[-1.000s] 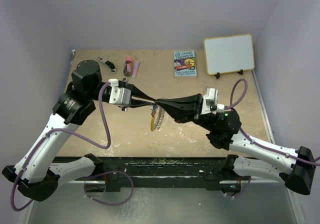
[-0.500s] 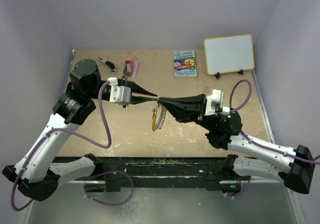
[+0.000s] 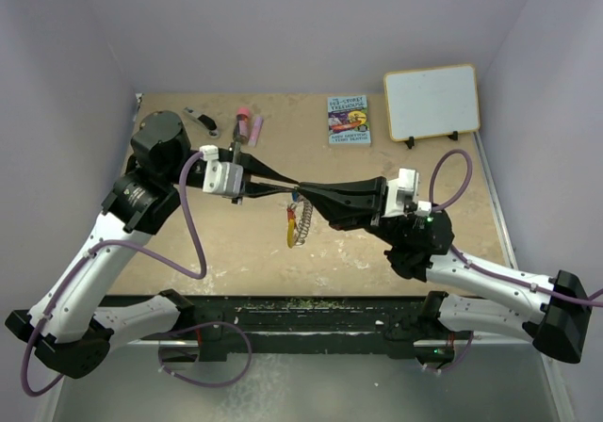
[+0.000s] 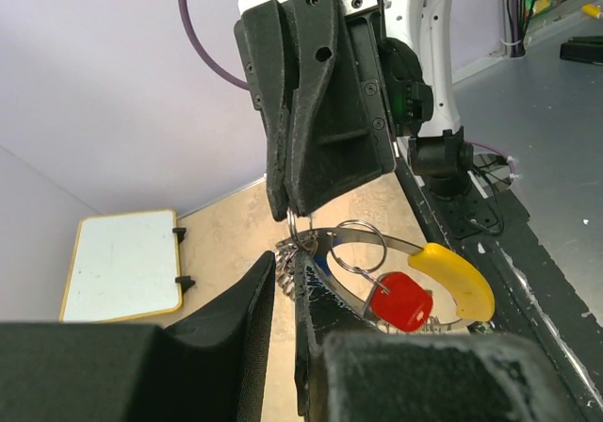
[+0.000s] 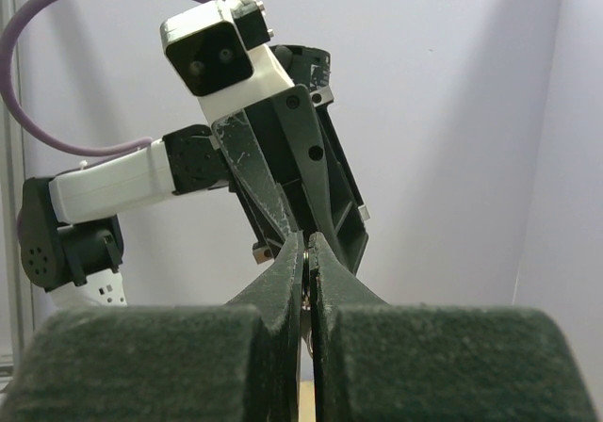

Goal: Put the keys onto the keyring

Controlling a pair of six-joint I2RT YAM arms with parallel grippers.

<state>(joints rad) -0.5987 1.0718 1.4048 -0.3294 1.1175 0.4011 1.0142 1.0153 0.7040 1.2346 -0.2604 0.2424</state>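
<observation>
Left gripper first: we see its fingers drawn close with only a narrow gap. They pinch the coiled silver end of the keyring, up in the air over the middle of the table. Nose to nose with it sits the right gripper, fingers pressed flat together on a thin bit of wire at the top of the hoop. Which wire exactly, we cannot tell.

Below the two tips the keyring hangs clear of the table, silver coil on one side, yellow arc on the other. From the left wrist we pick out the red key, dangling by a small ring that looks threaded onto the hoop, so we judge that one is on. Just behind it is a sliver of blue, likely the blue key, but whether it is on the hoop we cannot say. What is left, we reckon: settle the blue one and close the hoop.

Beyond, the tan table runs back to a clip tool, a dark red tube, a small book and a whiteboard on its stand along the far edge. Pale lilac walls stand all round.
</observation>
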